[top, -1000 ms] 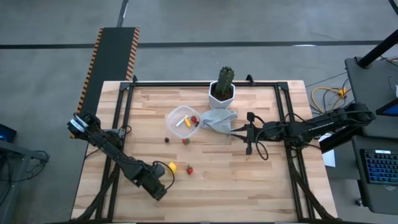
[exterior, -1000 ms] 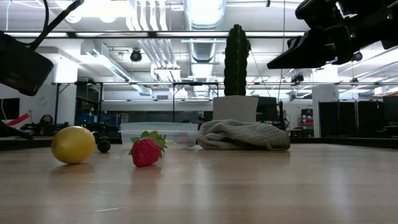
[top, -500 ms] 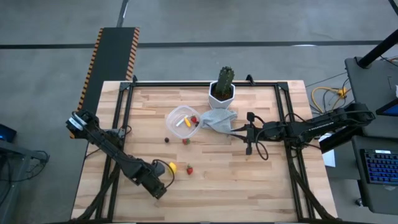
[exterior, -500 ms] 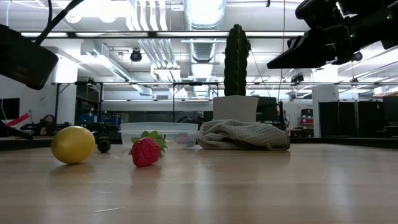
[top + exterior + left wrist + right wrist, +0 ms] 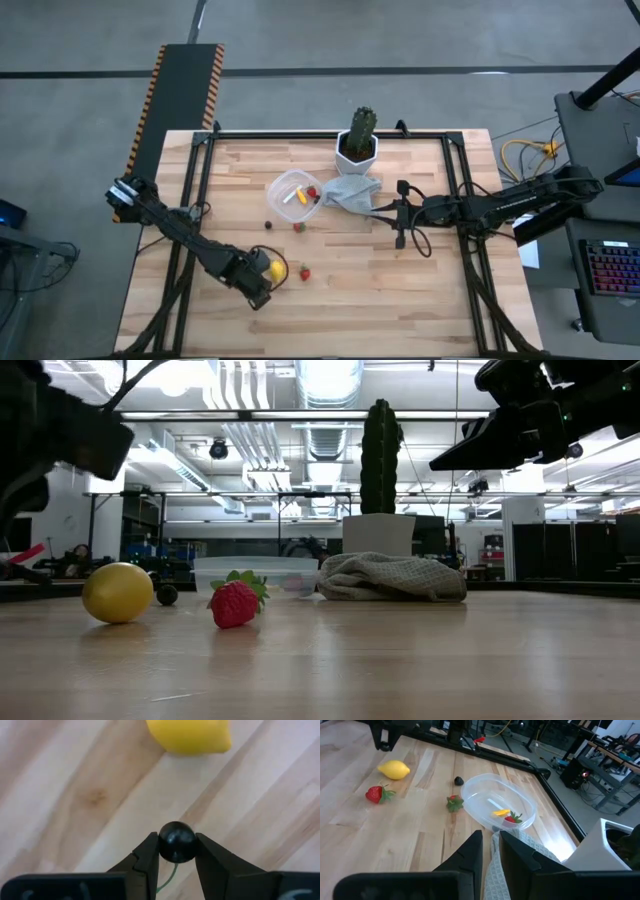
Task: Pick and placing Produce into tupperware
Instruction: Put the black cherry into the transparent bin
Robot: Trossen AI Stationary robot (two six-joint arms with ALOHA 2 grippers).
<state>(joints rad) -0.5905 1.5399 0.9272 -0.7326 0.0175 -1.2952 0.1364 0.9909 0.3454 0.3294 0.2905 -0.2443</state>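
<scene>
Left gripper (image 5: 176,851) is clamping a small dark round berry (image 5: 176,841) beside the yellow lemon (image 5: 275,269). Right gripper (image 5: 491,845) is hovering above the grey cloth (image 5: 350,192). Round clear plastic tupperware (image 5: 294,196) is holding some pieces; lemon and two strawberries are remaining.

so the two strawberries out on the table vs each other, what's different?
The strawberry near the lemon lies apart from the tupperware, out on open wood beside the lemon. The strawberry by the tupperware sits right against the tupperware's rim. In the right wrist view the first shows mostly red, the second mostly green leaves. Both are red, leafy, and not yet inside.
</scene>
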